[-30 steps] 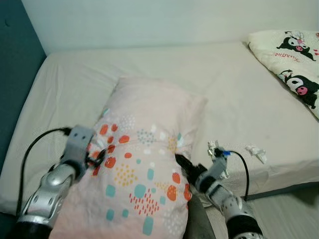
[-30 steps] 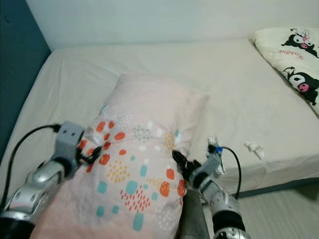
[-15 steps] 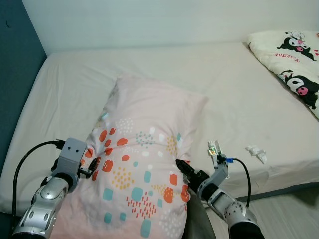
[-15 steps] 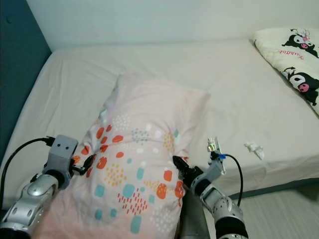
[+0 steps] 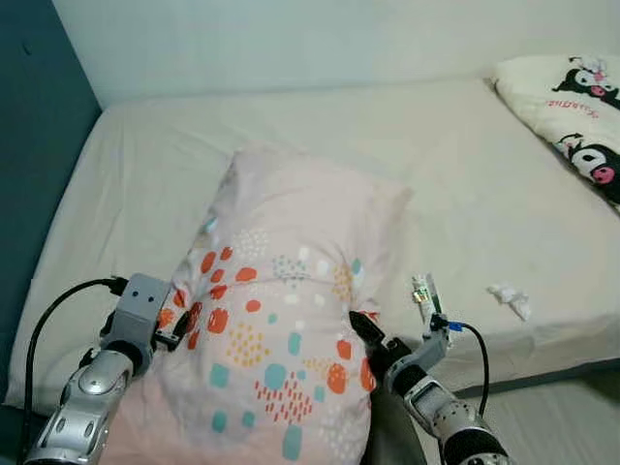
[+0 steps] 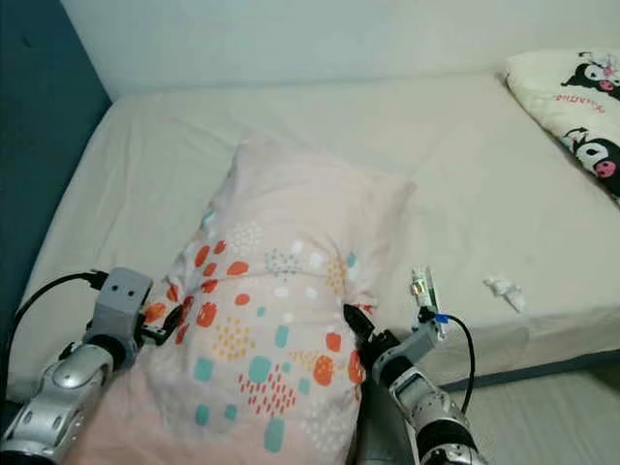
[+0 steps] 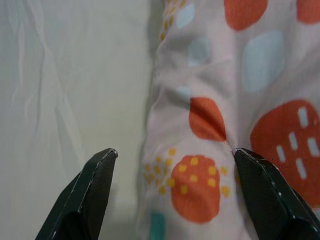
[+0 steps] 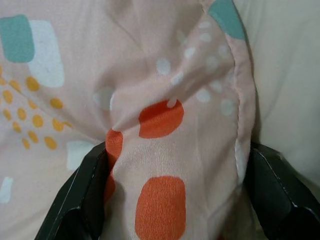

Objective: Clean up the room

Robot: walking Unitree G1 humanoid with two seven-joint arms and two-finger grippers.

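Fingers of the right gripper (image 8: pixel 175 185) are spread wide at the pillow (image 5: pixel 281 320), the pink fabric lying between the two black tips along its seamed right edge. From the head views that gripper (image 5: pixel 366 334) sits low at the pillow's right side, near the foot of the mattress.

Over on the other side, the left gripper (image 7: pixel 172 187) has its fingers spread wide, one tip against the pillow's patterned fabric and the other over the pale sheet, with the pillow's left edge lying between them. In the head view it (image 5: pixel 184 325) presses in at the pillow's lower left flank.

The pillow, pink with orange, teal and yellow blotches, lies lengthwise on the bed (image 5: pixel 465 174), its far end resting on the cream sheet and its near end hanging toward the robot between both arms.

A small crumpled white scrap (image 5: pixel 510 297) lies on the sheet near the bed's front edge, well right of the pillow. A cartoon-printed blanket (image 5: pixel 572 97) covers the far right corner.
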